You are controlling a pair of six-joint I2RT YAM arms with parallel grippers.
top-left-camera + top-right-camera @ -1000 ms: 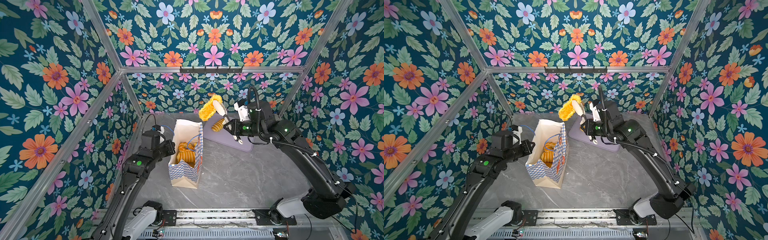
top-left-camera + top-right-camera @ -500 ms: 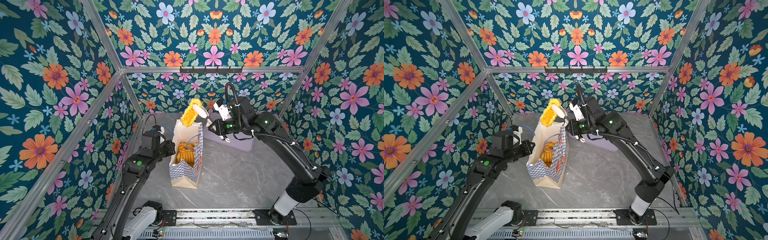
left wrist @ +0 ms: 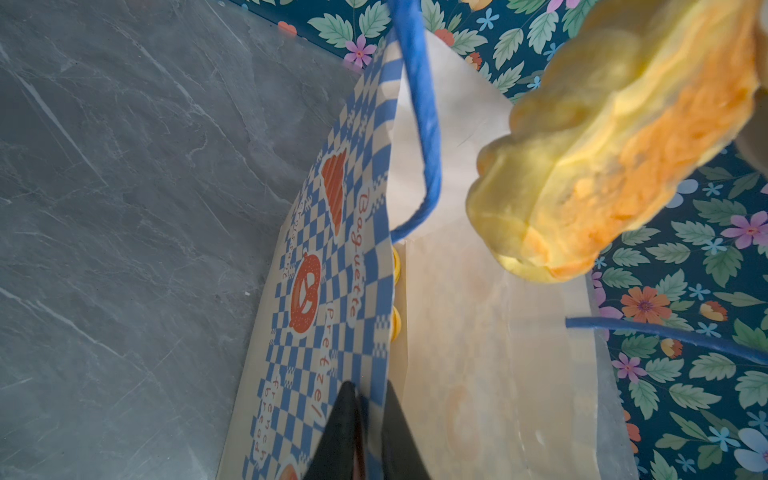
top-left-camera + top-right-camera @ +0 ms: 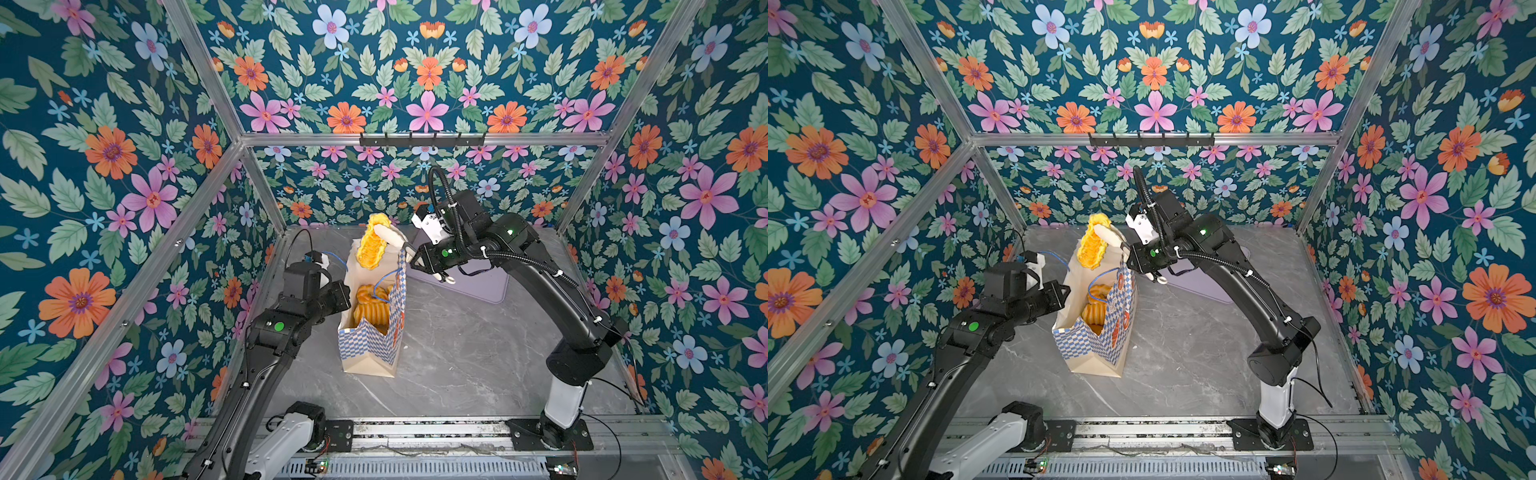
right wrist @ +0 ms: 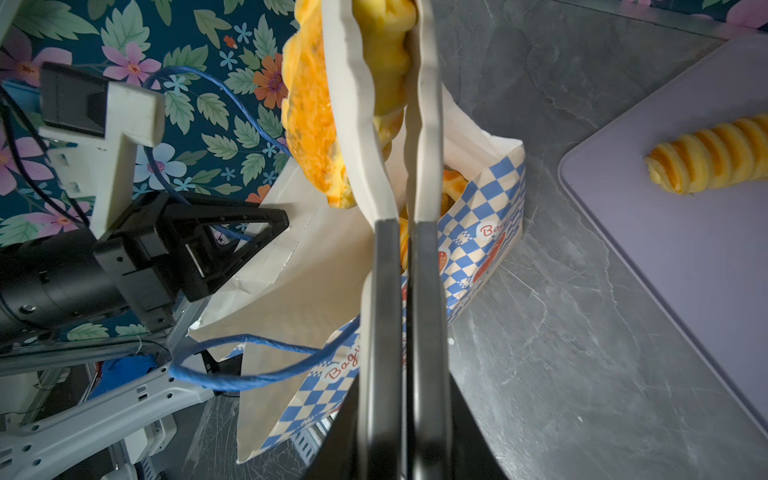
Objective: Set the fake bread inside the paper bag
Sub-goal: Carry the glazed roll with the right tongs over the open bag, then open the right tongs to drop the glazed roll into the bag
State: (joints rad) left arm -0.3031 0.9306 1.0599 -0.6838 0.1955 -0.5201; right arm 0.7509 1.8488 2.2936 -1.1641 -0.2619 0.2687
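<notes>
Top views both show a marble tabletop [image 4: 457, 374]. Between the two sets of jaws stands the checkered paper bag [image 4: 370, 349], upright, open. A lilac tray [image 4: 486, 291] lies beside the right jaws, which hold tongs pinching a braided loaf [image 4: 371, 245] just above the bag's mouth. The left jaws are pressed together on the bag's wall. More pastries [image 4: 370, 305] lie inside; one croissant [image 5: 715, 156] rests on the tray.

1. The bag [image 4: 368, 345]: blue-white checkered, upright, open, just left of centre in both top views.
2. The pastry [image 4: 371, 247]: golden, lumpy, on edge, in the air over the bag's mouth.
3. The breads [image 4: 370, 305]: golden, piled inside the bag.
4. The croissant [image 5: 715, 156]: ridged, lying outside the bag.
</notes>
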